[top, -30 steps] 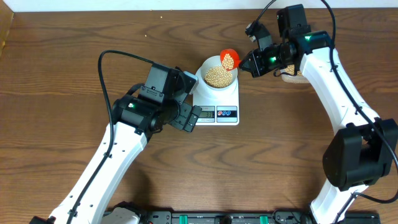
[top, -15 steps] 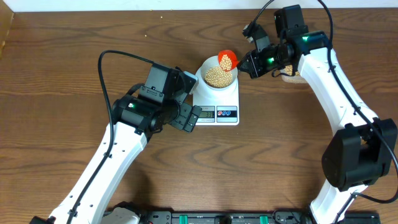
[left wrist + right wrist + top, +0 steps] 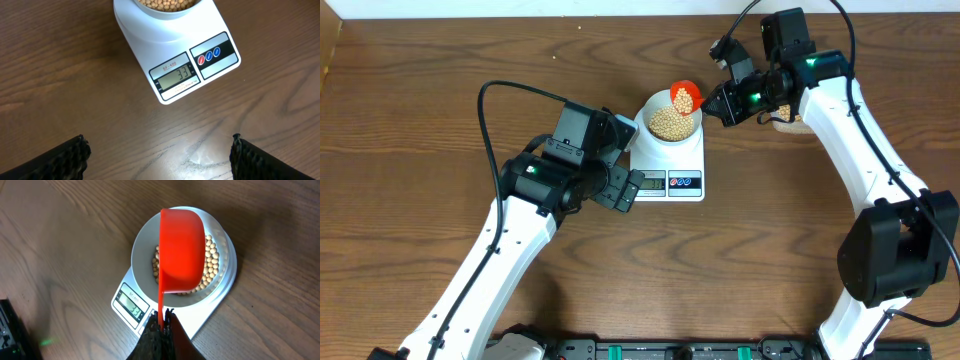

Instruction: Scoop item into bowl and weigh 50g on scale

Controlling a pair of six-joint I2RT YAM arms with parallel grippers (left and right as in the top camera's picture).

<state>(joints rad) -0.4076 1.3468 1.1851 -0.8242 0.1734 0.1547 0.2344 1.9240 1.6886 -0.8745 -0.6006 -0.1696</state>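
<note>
The white scale (image 3: 668, 168) lies on the wooden table (image 3: 440, 60) with its long axis running from the far side toward the robot. Its display (image 3: 176, 75) and three round buttons (image 3: 209, 54) are at the near end, and the display reads 33. The white bowl (image 3: 650, 104) sits on the far half of the scale and is partly filled with tan beans (image 3: 665, 124).

The right gripper (image 3: 713, 103) is clamped shut on the thin handle (image 3: 160, 300) of an orange scoop (image 3: 686, 96). The handle runs from the fingertips out to the left toward the bowl. The cup at its end hangs above the bowl's far right rim, and from above many beans show inside the cup. In the right wrist view the handle points straight away from the fingers and the cup covers the middle of the bowl, with beans visible on either side of it.

The left gripper (image 3: 159, 159) hangs over bare table just left of the scale's display end. Its two fingertips are spread wide with nothing between them, and it is clear of the scale
</note>
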